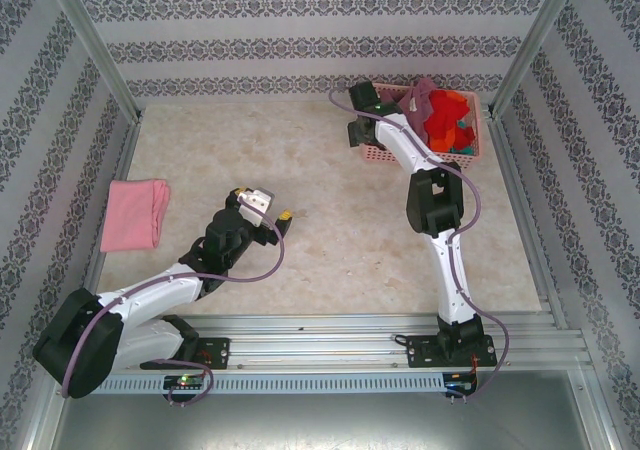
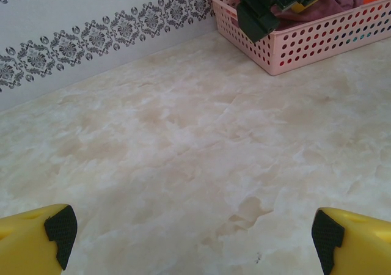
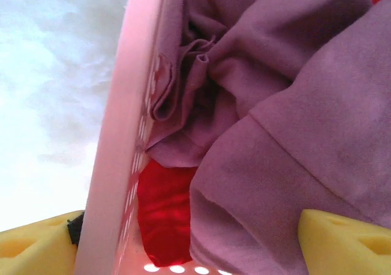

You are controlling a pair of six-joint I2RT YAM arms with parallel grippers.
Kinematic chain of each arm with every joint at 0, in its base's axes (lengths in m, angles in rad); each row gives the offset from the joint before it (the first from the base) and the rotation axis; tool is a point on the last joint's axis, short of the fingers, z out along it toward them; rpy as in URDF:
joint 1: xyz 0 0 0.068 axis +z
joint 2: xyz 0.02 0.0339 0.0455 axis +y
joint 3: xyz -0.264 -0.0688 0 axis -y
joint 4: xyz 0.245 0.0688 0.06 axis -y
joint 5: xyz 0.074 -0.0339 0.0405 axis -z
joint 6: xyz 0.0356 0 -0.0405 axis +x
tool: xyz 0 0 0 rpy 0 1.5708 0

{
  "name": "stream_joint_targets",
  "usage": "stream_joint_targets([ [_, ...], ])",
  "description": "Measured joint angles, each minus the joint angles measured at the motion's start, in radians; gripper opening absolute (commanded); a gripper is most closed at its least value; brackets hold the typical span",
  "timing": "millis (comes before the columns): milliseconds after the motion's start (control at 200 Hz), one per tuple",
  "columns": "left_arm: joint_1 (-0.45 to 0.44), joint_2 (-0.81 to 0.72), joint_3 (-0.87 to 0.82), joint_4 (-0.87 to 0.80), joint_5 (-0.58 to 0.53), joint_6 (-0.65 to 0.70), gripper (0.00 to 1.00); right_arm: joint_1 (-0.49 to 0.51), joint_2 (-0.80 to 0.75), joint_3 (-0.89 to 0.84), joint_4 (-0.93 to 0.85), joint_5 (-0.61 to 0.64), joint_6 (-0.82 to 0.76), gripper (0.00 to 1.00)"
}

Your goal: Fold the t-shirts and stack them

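T-shirts (image 1: 450, 120) mostly sit heaped in the pink basket (image 1: 372, 153) at the table's (image 1: 330, 170) far right, a mauve one (image 3: 293, 104) over a red one (image 3: 165, 208), while a light pink shirt (image 1: 135, 215) lies folded near the left edge. The right gripper (image 3: 189, 250) straddles the basket wall, jaws spread wide and gripping nothing. The left gripper (image 2: 192, 232) is wide open over bare table.
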Motion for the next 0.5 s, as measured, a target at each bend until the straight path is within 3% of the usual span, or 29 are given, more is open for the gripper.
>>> stream_joint_targets([
  [500,0.000,-0.006,-0.014,-0.011,-0.001,0.000,1.00,-0.093,-0.039,-0.119,0.009,0.040,-0.027,0.81],
])
